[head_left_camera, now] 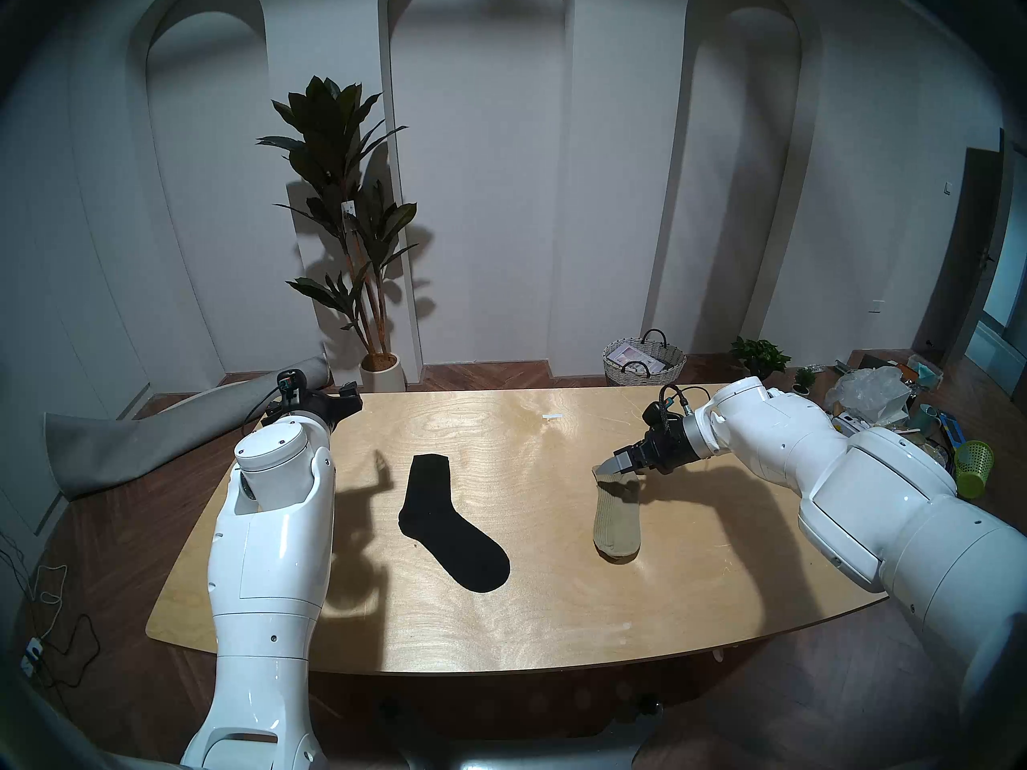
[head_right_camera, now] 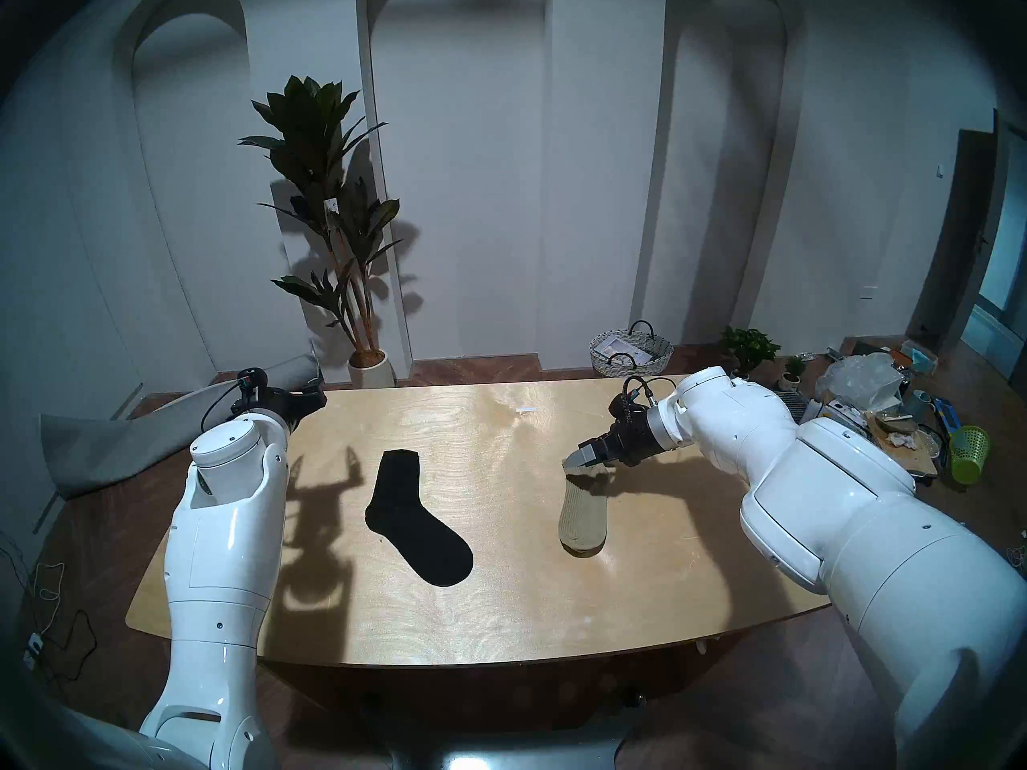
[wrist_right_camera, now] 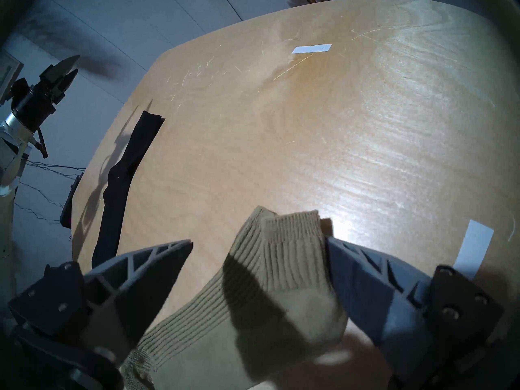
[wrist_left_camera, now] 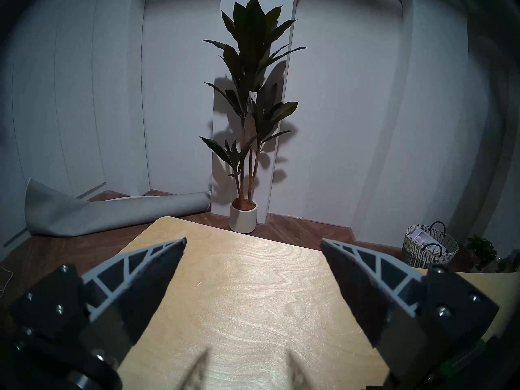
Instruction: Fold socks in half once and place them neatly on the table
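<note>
The left hand (head_left_camera: 349, 398) hangs wide and empty at the table's (head_left_camera: 556, 630) ten o'clock corner. The black crew sock (head_left_camera: 444, 521) lies flat left of centre. At three o'clock, the right hand (wrist_right_camera: 259, 241) straddles the olive-tan ankle sock's (wrist_right_camera: 253, 310) cuff, spread wide, gripping nothing. Closing off-centre could bunch it. Nothing blocks the way; a white tape strip (wrist_right_camera: 311, 49) lies beyond.
</note>
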You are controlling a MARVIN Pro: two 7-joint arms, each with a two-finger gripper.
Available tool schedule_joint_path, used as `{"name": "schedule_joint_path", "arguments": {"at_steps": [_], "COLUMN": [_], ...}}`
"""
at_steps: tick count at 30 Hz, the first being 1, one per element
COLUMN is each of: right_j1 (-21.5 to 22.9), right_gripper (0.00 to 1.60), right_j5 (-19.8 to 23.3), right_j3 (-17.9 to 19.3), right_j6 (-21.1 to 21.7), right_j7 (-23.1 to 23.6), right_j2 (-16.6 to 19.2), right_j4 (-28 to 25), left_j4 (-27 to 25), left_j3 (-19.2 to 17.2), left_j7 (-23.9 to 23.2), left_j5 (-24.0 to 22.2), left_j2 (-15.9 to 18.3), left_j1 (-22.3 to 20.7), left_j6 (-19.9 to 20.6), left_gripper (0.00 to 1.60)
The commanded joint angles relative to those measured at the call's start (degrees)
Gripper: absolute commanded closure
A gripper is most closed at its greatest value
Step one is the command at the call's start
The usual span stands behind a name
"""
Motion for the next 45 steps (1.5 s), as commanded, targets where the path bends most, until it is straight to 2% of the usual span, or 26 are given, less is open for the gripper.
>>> {"name": "schedule_joint_path", "arguments": {"at_steps": [1, 2, 4, 9, 18, 27, 35, 41, 45], "right_j1": [-1.05, -0.97, -0.68, 0.67, 3.13, 6.34, 8.42, 8.17, 7.07], "right_gripper": [0.83, 1.04, 1.6, 1.6, 1.6, 1.6, 1.6, 1.6, 1.6], "right_j5": [0.36, 0.61, 0.69, 3.27, 3.43, -0.05, -1.83, -3.34, -4.59], "right_j3": [0.52, 0.86, 1.19, 4.21, 5.11, 2.11, 1.13, 0.08, -0.99], "right_j6": [-1.08, -1.16, -1.66, -2.01, -1.77, -4.59, -7.02, -10.0, -13.64], "right_j7": [-2.79, -3.01, -4.16, -5.65, -8.21, -9.74, -11.51, -12.18, -11.39], "right_j2": [-1.81, -1.91, -2.1, -2.3, -2.88, -2.07, -2.5, -2.96, -2.5], "right_j4": [2.48, 2.77, 3.21, 4.18, 4.23, 1.84, 1.03, 0.45, -0.05], "left_j4": [-2.36, -2.5, -2.81, -3.15, -3.61, -4.28, -4.68, -5.34, -6.17], "left_j3": [-0.29, -0.4, -0.65, -0.98, -1.43, -2.61, -4.01, -4.95, -5.66], "left_j7": [-0.1, -0.05, 0.06, 0.24, 0.2, 0.18, 0.33, 0.38, 0.55], "left_j5": [-0.4, -0.43, -0.57, -0.71, -1.1, -1.75, -2.37, -2.91, -3.09], "left_j2": [-0.35, -0.36, -0.42, -0.39, -0.46, -0.66, -1.07, -1.51, -1.79], "left_j1": [0.5, 0.6, 0.81, 1.24, 1.62, 2.42, 3.5, 4.21, 4.92], "left_j6": [-0.28, -0.28, -0.36, -0.37, -0.48, -0.67, -1.19, -1.92, -2.48], "left_gripper": [0.0, 0.0, 0.0, 0.0, 0.0, 0.0, 0.0, 0.0, 0.0]}}
